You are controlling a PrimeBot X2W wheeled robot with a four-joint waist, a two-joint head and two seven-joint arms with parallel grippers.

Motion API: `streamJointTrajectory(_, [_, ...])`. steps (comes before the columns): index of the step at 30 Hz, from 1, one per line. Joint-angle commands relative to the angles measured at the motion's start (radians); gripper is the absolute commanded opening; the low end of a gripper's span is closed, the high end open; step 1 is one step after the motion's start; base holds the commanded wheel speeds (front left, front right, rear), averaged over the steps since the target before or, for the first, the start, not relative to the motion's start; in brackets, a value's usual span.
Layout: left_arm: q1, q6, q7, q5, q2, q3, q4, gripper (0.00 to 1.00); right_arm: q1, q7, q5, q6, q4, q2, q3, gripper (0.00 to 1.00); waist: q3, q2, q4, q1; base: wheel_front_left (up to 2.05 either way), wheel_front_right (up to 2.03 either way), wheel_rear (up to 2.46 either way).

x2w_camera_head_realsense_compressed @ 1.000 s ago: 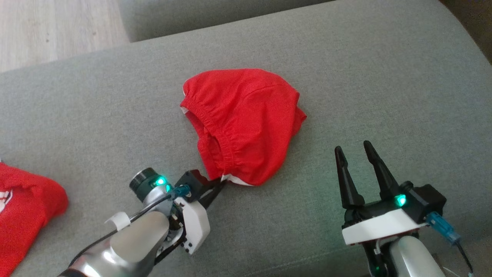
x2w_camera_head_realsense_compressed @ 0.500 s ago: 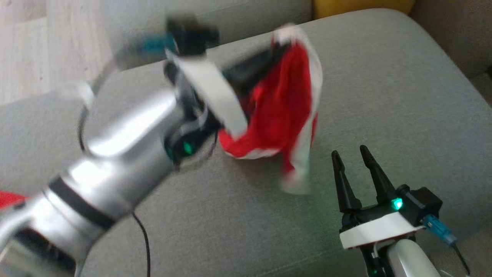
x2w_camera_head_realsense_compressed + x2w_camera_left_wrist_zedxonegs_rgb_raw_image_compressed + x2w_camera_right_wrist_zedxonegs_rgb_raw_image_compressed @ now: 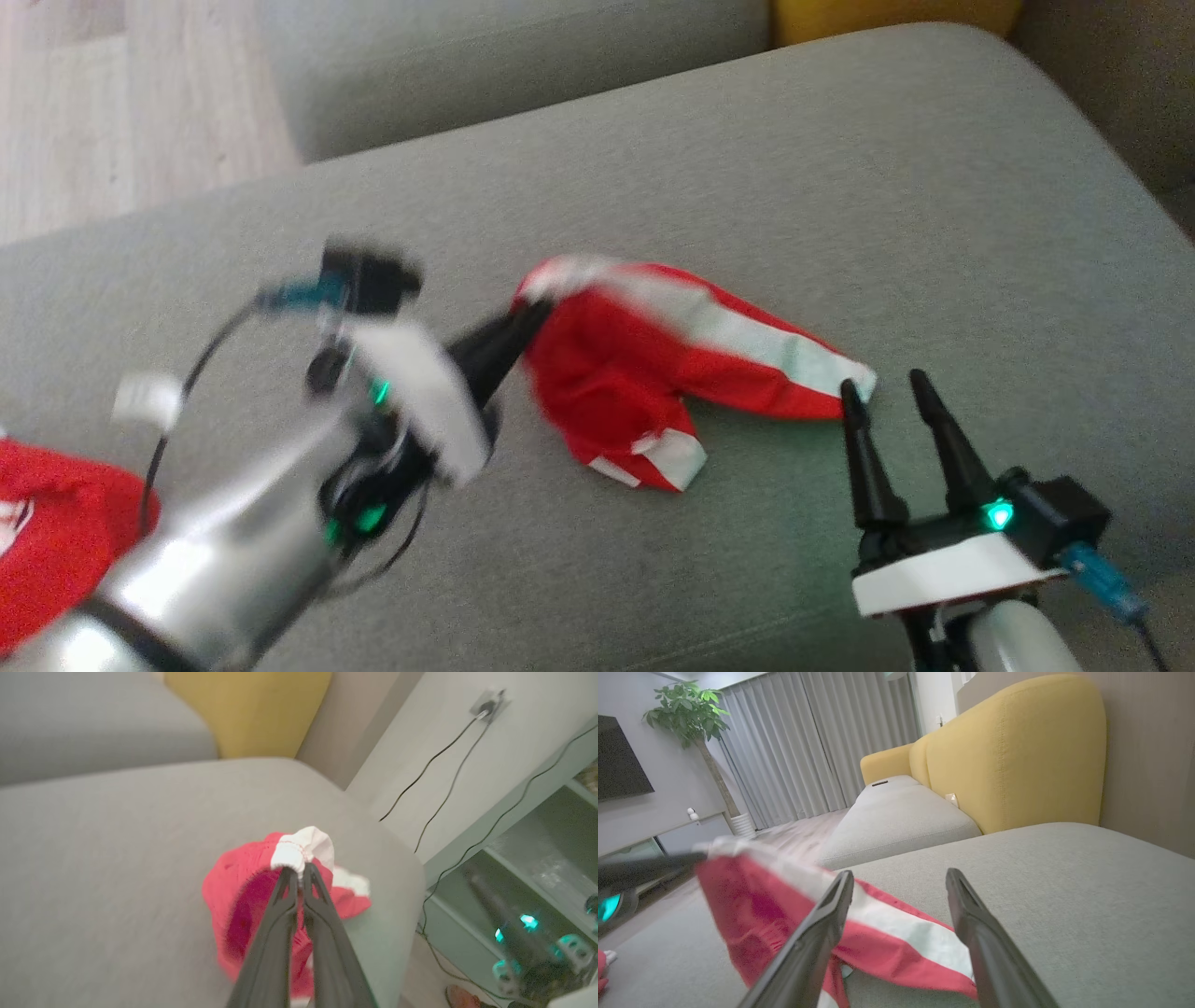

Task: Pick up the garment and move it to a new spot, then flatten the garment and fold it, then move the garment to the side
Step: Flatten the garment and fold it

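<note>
The red garment (image 3: 616, 392) with a white stripe lies stretched across the grey sofa cushion (image 3: 840, 168), near its middle. Its left end, a white hem, is raised off the cushion; the left pincer (image 3: 525, 315) is clamped on this hem, both fingers pressed together. The other end lies flat, just beside the right pincer (image 3: 883, 381), whose fingers stand apart and hold nothing. Another red cloth (image 3: 56, 523) lies well apart, at the left. A yellow backrest (image 3: 1017, 751) stands behind the cushion.
</note>
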Motion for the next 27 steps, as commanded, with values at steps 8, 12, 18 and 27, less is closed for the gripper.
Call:
streamJointTrajectory(8, [0.103,0.008,-0.098,-0.005,0.173,0.047,0.006,0.0,-0.078,-0.004,0.086,0.007,0.057,-0.003,-0.052,1.0,0.088,0.0,0.12,0.0,0.0,0.0,0.0])
streamJointTrajectory(12, [0.106,0.008,-0.115,-0.026,0.156,0.068,0.015,0.0,-0.131,-0.004,0.109,0.007,0.198,-0.003,-0.058,1.0,0.104,0.0,0.163,0.0,0.0,0.0,0.0])
streamJointTrajectory(18, [0.091,0.005,-0.129,-0.023,0.127,0.075,0.032,0.0,-0.186,-0.003,0.099,0.007,0.345,-0.003,-0.019,1.0,0.11,0.0,0.195,0.0,0.0,0.0,0.0])
streamJointTrajectory(27, [0.084,0.0,-0.145,-0.014,0.114,0.076,0.051,0.0,-0.168,-0.004,0.165,0.007,0.391,-0.003,0.053,1.0,0.108,0.0,0.205,0.0,0.0,0.0,0.0])
